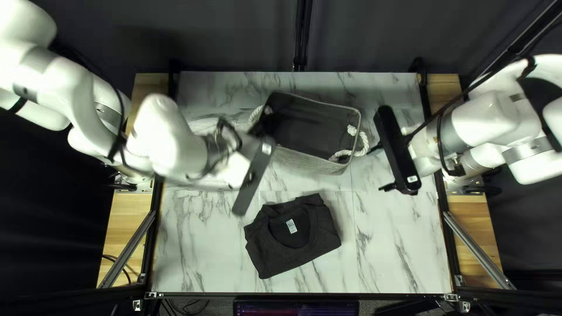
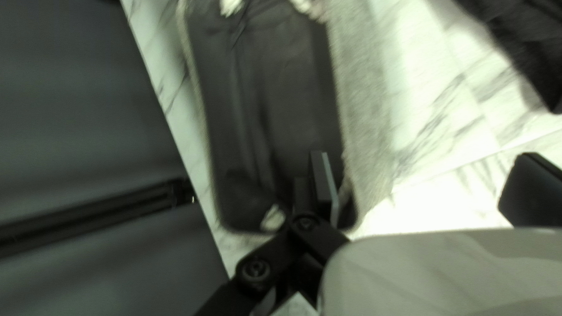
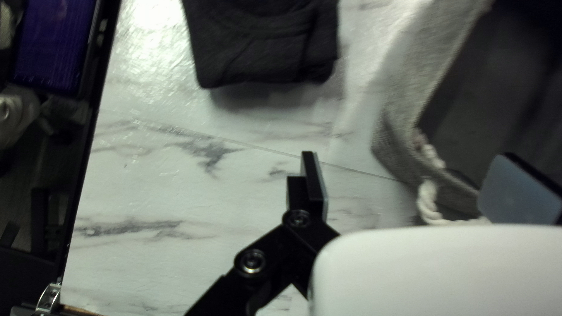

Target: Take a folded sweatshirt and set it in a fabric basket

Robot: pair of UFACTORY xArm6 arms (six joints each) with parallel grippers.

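Both your left gripper (image 1: 252, 177) and right gripper (image 1: 381, 167) stand wide open, holding nothing; your folded black sweatshirt (image 1: 276, 253) lies on the marble-patterned table (image 1: 392, 251), apart from the rectangular grey fabric basket (image 1: 304, 161).

On our tabletop (image 1: 398, 251) we count one folded sweatshirt (image 1: 266, 251) and one fabric basket (image 1: 310, 162) with two rope handles (image 1: 365, 142)

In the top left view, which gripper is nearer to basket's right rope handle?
Right gripper: it hangs beside that rope handle, while left gripper hovers near the basket's opposite end.
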